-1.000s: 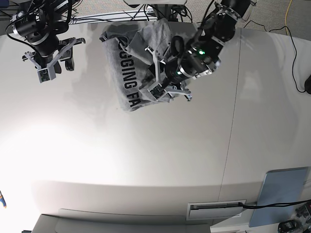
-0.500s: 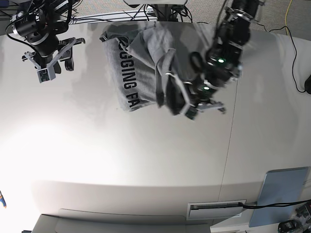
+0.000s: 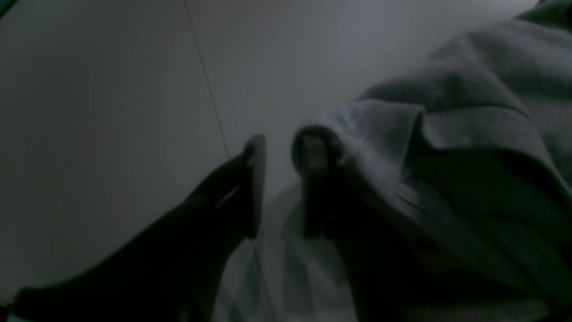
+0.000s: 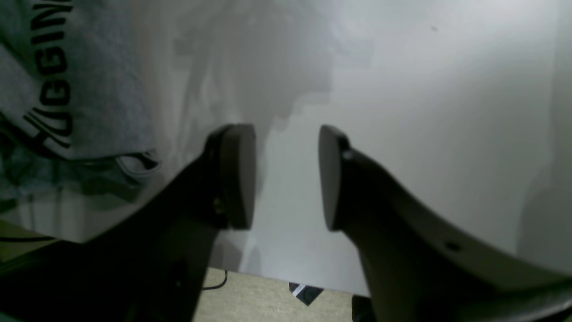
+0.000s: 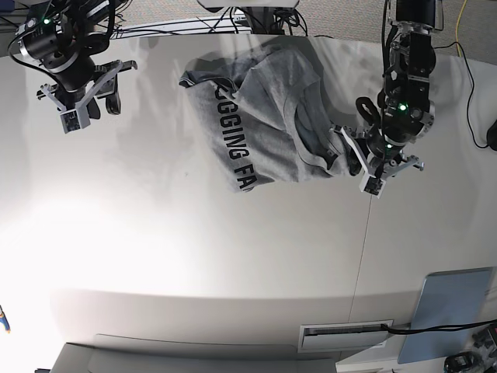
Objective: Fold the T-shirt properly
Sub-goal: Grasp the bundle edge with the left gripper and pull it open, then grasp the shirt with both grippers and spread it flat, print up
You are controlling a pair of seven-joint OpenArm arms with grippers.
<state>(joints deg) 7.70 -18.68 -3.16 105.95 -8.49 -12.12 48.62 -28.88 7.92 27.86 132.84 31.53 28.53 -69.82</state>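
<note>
Your left gripper point(image 5: 371, 165) sits at the T-shirt's point(image 5: 264, 116) edge, and the left wrist view shows a thick roll of grey cloth wrapped over one finger. A narrow gap shows between the jaws there, and nothing lies in it, so you seem to be hooking the cloth rather than pinching it, and that hold could slip.

The T-shirt lies crumpled at the far middle of the desk point(image 5: 194, 264), bunched and doubled over itself. Its black lettering runs down the side away from your left gripper. Its long axis runs roughly from the far edge of the desk towards the near side, with the held edge on the near part of the left arm's side.

Your right gripper point(image 5: 78, 101) hovers well apart from the shirt over bare desk, jaws spread and empty. In its wrist view the lettered edge lies off to one side. The left arm is by far the nearer, and spreading the shirt flat will likely need the right arm brought across to that lettered side.
</note>
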